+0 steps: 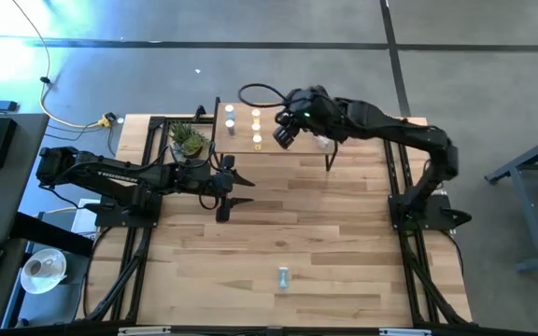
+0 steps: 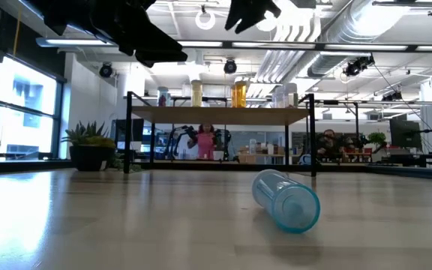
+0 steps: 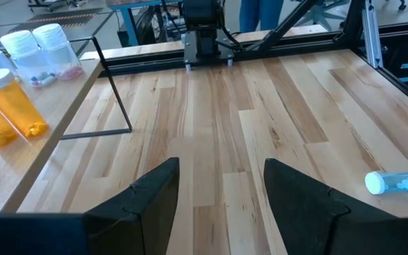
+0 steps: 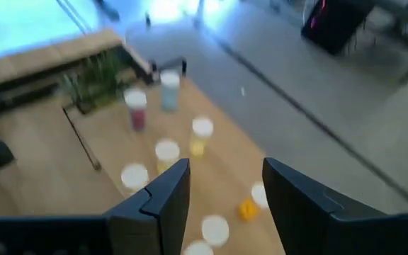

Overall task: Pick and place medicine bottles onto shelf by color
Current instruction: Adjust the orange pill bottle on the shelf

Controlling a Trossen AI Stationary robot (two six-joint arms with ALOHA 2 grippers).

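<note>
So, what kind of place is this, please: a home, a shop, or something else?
Probably a robotics lab or open workshop, not a home. Exposed ducts and pipes run under the ceiling, more workbenches stand behind the table, and two robot arms are mounted on the slatted wooden table itself.

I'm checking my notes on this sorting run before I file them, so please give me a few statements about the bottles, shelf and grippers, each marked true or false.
1. A pale blue bottle lies on its side on the tabletop, away from the shelf. True.
2. The left gripper holds a bottle. False: its fingers are open and empty above bare tabletop.
3. Several bottles already stand upright on the shelf. True: orange bottles and clear bottles show there.
4. The right gripper hangs over the fallen bottle. False: it is over the shelf, open and empty.
5. The potted plant stands on the shelf top. False: it sits on the tabletop beside the shelf.
</note>
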